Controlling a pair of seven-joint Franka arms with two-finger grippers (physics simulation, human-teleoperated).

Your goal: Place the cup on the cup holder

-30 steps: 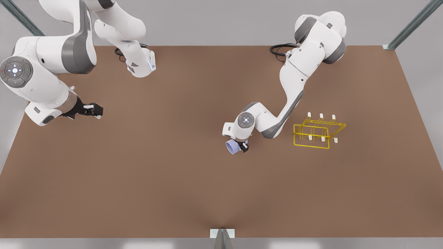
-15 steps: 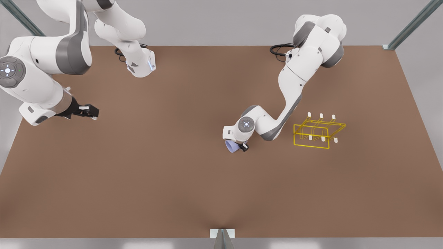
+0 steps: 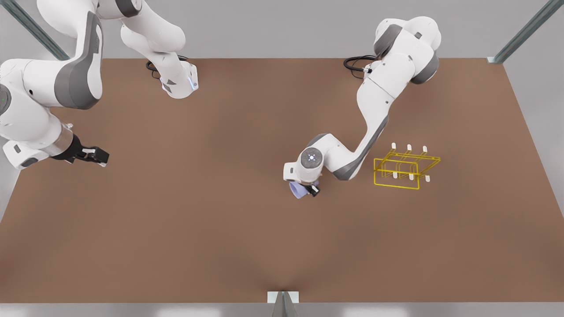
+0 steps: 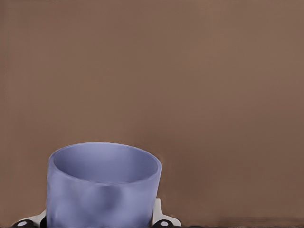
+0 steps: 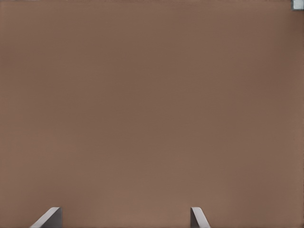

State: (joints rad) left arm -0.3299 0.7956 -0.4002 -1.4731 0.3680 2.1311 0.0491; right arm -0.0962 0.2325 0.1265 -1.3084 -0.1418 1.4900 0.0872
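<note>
The cup [image 3: 298,190] is held in the left gripper [image 3: 305,189], near the middle of the table [image 3: 220,229] in the front view. In the left wrist view the cup [image 4: 103,185] is seen gripped across its wall, with a finger [image 4: 162,219] pressed against each side; its open mouth is turned away from the wrist. The fingers are thus closed to the cup's width.

The cup holder [image 3: 405,166] stands on the table at about 3 o'clock from the held cup in the front view, well apart from it, with bare table between. The long axis of the yellow wire frame is laid roughly along the 3-to-9 line, with white-tipped pegs in a row along the 12 o'clock side and another row along the 6 o'clock side. The coming move is judged to turn on this: the cup has to be carried toward 3 o'clock and its mouth matched to one peg. The nearest end of the frame is the 9 o'clock end.

The right gripper [image 3: 98,156] is parked far off toward 9 o'clock, at the table's edge. In the right wrist view its fingers [image 5: 50,218] are spread apart with nothing between them. This arm is waiting, and the left arm is by far the nearer to the holder.
</note>
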